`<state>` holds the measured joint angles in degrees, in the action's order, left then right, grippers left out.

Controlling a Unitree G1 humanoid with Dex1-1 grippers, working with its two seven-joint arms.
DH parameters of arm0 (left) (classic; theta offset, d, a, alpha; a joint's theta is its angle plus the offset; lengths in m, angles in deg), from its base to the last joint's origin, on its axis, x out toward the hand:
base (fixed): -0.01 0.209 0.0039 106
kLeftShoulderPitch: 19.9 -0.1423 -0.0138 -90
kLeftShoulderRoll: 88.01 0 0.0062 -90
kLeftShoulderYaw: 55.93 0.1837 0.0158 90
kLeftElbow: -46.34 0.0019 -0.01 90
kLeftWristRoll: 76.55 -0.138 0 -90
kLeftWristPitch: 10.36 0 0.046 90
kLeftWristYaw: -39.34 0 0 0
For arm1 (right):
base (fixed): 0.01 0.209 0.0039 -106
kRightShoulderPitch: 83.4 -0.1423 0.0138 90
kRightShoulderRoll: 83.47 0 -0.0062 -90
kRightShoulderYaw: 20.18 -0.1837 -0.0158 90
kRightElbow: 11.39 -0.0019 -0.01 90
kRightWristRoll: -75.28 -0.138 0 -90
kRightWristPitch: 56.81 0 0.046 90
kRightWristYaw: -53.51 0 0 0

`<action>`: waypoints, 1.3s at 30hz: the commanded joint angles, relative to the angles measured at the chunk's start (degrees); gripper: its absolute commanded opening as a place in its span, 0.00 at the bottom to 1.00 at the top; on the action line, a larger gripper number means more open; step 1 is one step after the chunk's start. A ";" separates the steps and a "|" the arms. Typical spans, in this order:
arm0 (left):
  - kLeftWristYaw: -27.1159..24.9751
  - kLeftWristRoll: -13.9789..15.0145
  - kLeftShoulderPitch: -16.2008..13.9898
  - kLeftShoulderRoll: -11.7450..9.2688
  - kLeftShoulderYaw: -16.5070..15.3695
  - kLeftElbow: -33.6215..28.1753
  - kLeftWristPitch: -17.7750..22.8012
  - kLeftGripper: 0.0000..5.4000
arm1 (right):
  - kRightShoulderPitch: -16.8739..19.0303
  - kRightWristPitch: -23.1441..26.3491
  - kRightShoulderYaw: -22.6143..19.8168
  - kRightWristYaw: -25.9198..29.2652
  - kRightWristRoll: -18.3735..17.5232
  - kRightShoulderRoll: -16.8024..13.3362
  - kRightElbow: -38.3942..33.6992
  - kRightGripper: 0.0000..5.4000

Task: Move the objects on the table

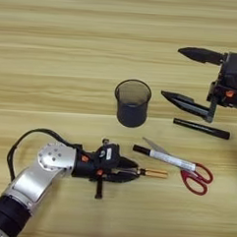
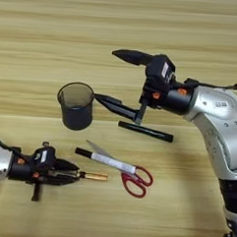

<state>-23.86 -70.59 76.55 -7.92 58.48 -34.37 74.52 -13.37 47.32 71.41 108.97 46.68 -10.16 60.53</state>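
A black wire-mesh pen cup (image 1: 132,102) stands upright mid-table. My left gripper (image 1: 132,170) lies low in front of it, shut on the small amber-handled screwdriver (image 1: 153,173), whose handle sticks out to the right. The white marker with a black cap (image 1: 160,156) rests across the blades of the red-handled scissors (image 1: 196,177). A slim black pen (image 2: 145,131) lies flat to the right of the cup. Above that pen my right gripper (image 2: 105,74) hovers wide open, holding nothing, its lower finger pointing at the cup's rim.
The light wooden table (image 1: 70,49) fills both views. My right arm (image 2: 214,110) comes in from the right edge and my left arm (image 1: 33,180) from the bottom left corner.
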 commanded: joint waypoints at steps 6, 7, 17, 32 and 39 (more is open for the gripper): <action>0.01 -1.16 0.14 -0.51 0.26 0.36 0.69 0.38 | -1.37 -0.62 -0.39 0.42 -0.21 0.01 0.00 1.00; 0.03 -1.15 0.17 -0.48 0.25 0.34 0.67 0.40 | -1.32 -0.62 -0.39 0.44 -0.21 -0.01 -0.03 1.00; -0.93 0.70 0.11 -1.65 -1.16 -3.07 0.86 0.60 | -0.94 -0.91 -0.48 0.61 -0.22 -0.03 0.05 1.00; 0.43 5.04 -2.37 -4.39 -7.80 -10.20 1.27 0.86 | -0.72 -1.08 -0.63 0.35 -0.47 0.00 -0.14 1.00; 3.58 10.23 -2.60 -2.53 -12.49 -14.07 1.55 0.98 | 0.28 -1.54 -1.38 -0.18 -0.57 0.23 -0.01 1.00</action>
<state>-21.16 -61.72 74.02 -10.93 47.26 -47.16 75.48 -13.30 46.31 71.12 108.96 46.66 -9.95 60.62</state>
